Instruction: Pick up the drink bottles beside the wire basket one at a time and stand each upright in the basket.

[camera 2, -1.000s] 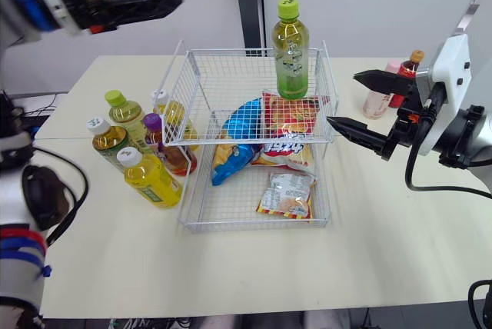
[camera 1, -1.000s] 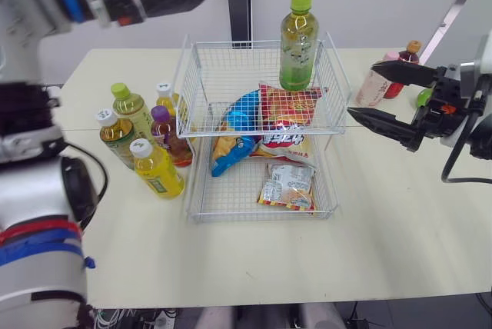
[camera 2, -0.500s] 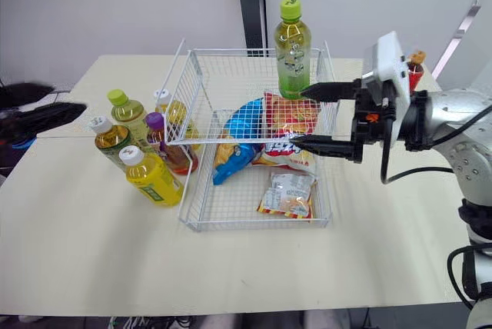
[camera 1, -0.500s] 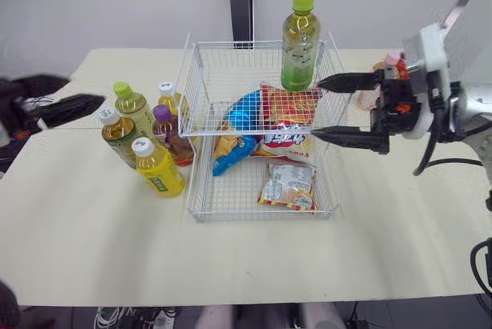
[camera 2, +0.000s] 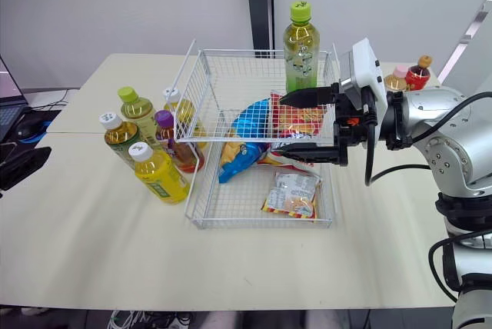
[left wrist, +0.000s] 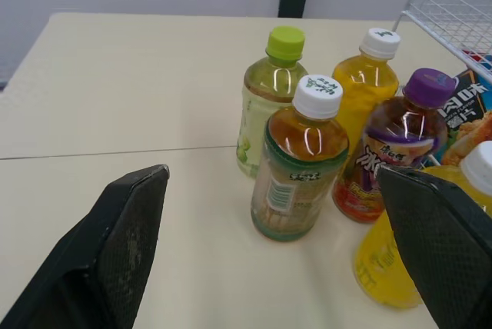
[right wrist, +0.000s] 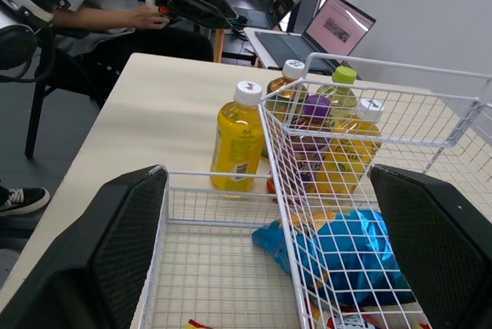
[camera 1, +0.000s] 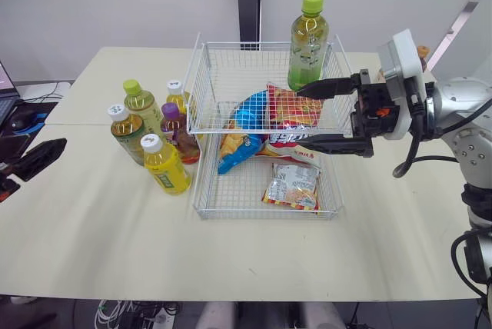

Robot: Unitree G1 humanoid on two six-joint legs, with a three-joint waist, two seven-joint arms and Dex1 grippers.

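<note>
White wire basket (camera 1: 261, 44) sits mid-table toward the far edge. One green-capped tea bottle (camera 1: 307, 44) already stands upright in its upper tier, above the snack bags (camera 1: 288, 114).

Both arms have shifted within the last second. The right end effector (camera 1: 298, 118) was out near the table's right edge. It has swung in over the basket's right side, and its fingers are spread and hold nothing, the upper one near the foot of the standing bottle. The left end effector (camera 1: 31, 164), which was raised high over the far left corner, has dropped low by the table's left edge. It too is spread wide and empty, and it faces the cluster of five bottles between the basket and that edge: the yellow bottle (camera 1: 165, 166) nearest the front, the white-capped amber bottle (camera 1: 127, 133), the green-capped bottle (camera 1: 142, 106), the purple-capped bottle (camera 1: 178, 131) and the orange bottle (camera 1: 177, 97), all upright and crowded together.

Judging by this, the left arm is lining up the next pick, probably an outer bottle such as the amber one. The tight packing risks knocking over its neighbours.
</note>
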